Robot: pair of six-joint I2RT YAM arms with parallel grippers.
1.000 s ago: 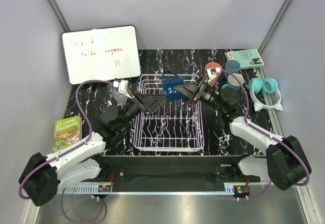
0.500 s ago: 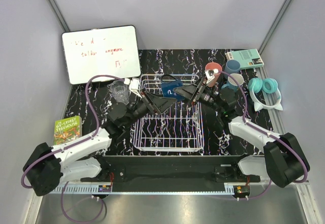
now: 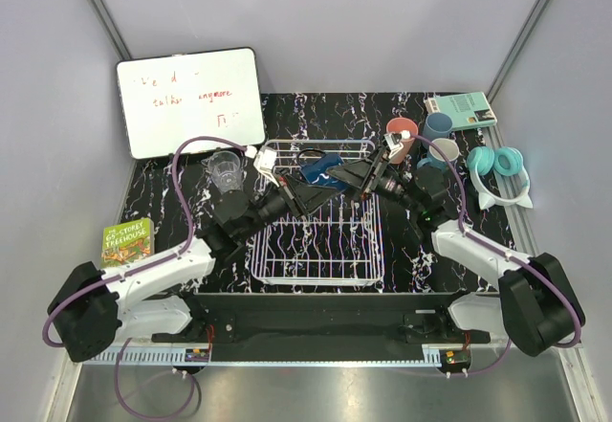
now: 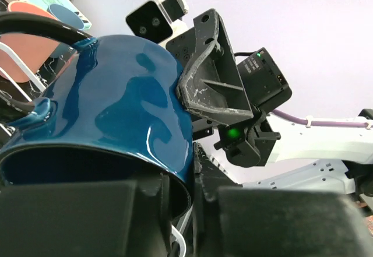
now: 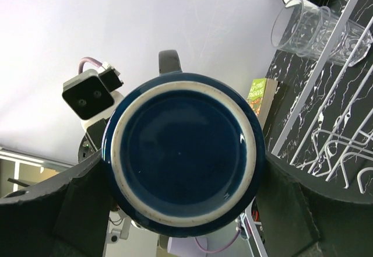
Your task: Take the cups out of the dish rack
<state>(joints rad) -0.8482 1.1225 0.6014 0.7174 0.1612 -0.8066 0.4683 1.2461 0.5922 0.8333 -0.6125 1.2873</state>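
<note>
1. Handling, judged: dark navy glazed ceramic mug (image 3: pixel 321 166) prob. stiff, brittle, fairly heavy for its size. Glaze shines in left wrist view, so likely slippery under hard pads.
2. Where to hold, judged: across round body w/ firm squeeze, or on wall at rim, one finger in and one out. Loop handle (image 5: pixel 169 62) thin, less sure for two-finger grip.
3. Look: deep blue body, black handle, strong highlights, pale unglazed ring round the base in right wrist view. No chips visible.
4. Place: up in air over far part of white wire dish rack (image 3: pixel 320 279), tipped on side, between both arms, not touching the black marbled counter (image 3: pixel 158 202).
5. Right gripper (image 3: pixel 337 173): clenched on mug body, fingers pressing both sides, base facing its cam.
6. Left gripper (image 4: pixel 186 204): fingers either side of mug wall at rim. Clamped or only near, cannot tell.
7. Risk, judged: drop = breakage, so no release before other side is firm.
</note>
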